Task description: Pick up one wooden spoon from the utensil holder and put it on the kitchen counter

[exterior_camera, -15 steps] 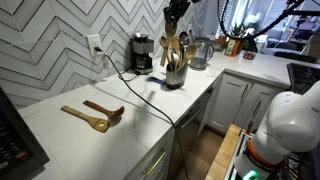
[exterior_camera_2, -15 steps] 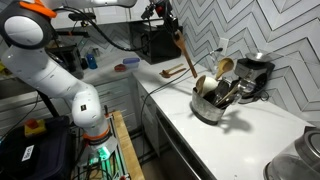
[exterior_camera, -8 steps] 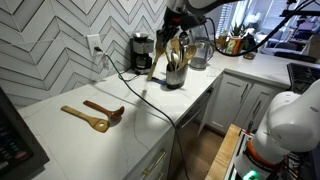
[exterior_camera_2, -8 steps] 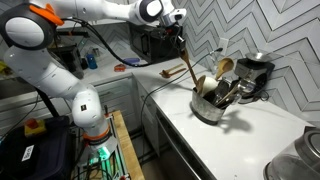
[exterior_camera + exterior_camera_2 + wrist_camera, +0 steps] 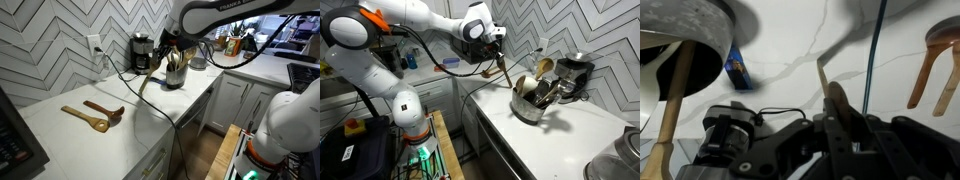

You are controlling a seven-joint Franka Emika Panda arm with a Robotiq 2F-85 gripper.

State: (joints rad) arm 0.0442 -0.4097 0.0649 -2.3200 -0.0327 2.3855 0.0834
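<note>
Wooden spoon (image 5: 826, 82) is pinched in the claw (image 5: 837, 112). The jaws are closed tight on the broad head end, and the thin handle sticks out past the fingertips. In both exterior views the spoon (image 5: 151, 73) (image 5: 505, 72) hangs on a slant below the claw (image 5: 163, 48) (image 5: 498, 50), fully out of the holder. Its lower end is low over the kitchen counter (image 5: 55, 135); it probably isn't touching, but the spoon shows too small to be sure.

Utensil holder (image 5: 176, 76) (image 5: 528, 108) stands just beside the claw and a little below it, packed with broad-headed wooden utensils. In the wrist view its grey rim (image 5: 685, 20) sits ahead of the claw to one side.

A black cable (image 5: 875, 50) runs across the counter just beside the held spoon. The black coffee maker (image 5: 143, 52) is near the claw, against the tile. Two orange-brown utensils (image 5: 92, 116) lie flat on the counter well apart from the claw, on the side away from the holder.
</note>
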